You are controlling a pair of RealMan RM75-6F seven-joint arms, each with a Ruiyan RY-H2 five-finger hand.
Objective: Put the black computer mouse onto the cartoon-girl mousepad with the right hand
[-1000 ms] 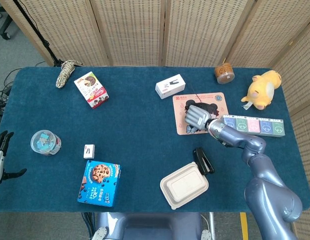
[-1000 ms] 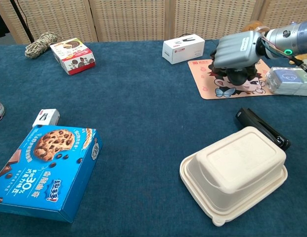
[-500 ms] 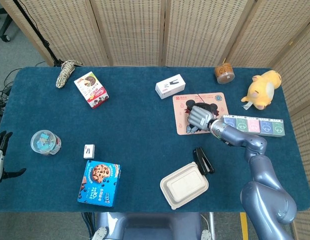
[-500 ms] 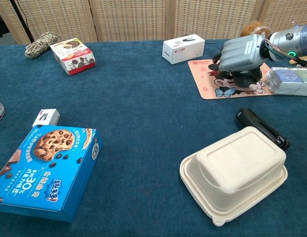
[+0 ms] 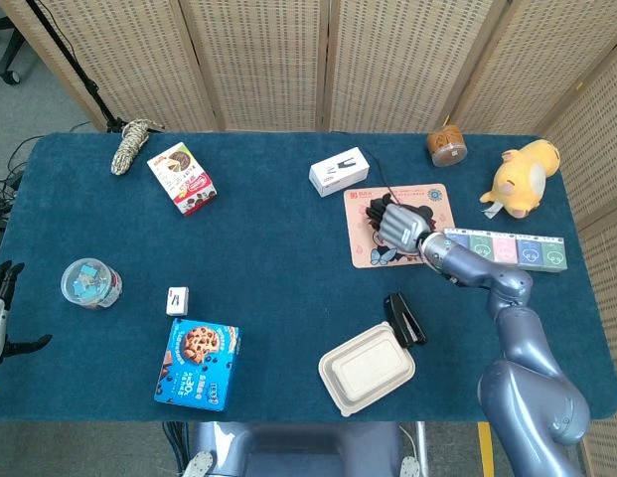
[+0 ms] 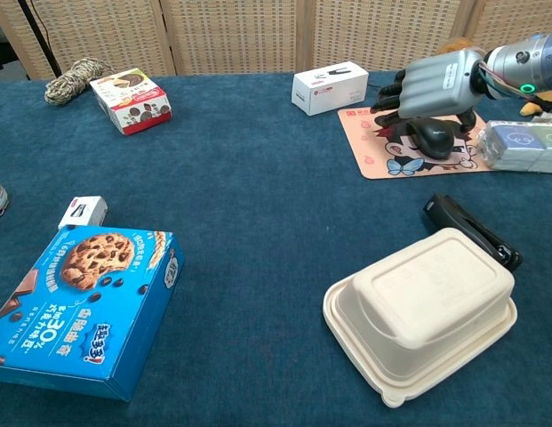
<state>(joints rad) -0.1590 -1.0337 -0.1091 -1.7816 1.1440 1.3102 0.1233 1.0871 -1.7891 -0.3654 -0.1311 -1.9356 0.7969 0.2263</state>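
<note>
The black computer mouse (image 6: 440,135) lies on the pink cartoon-girl mousepad (image 6: 375,158), free of any grip. My right hand (image 6: 433,82) hovers just above and behind it, fingers spread, holding nothing. From the head view the right hand (image 5: 395,221) covers the middle of the mousepad (image 5: 364,254) and hides most of the mouse. My left hand (image 5: 0,306) shows at the far left edge of the head view, off the table, fingers apart and empty.
A white box (image 6: 329,87) stands just left of the mousepad. A strip of coloured packs (image 6: 524,147) lies to its right. A black stapler (image 6: 471,231) and a beige takeaway container (image 6: 420,311) sit nearer me. A blue cookie box (image 6: 80,307) is at the near left.
My right hand has let go of the mouse and opened its fingers. The mouse now rests free on the mousepad.
</note>
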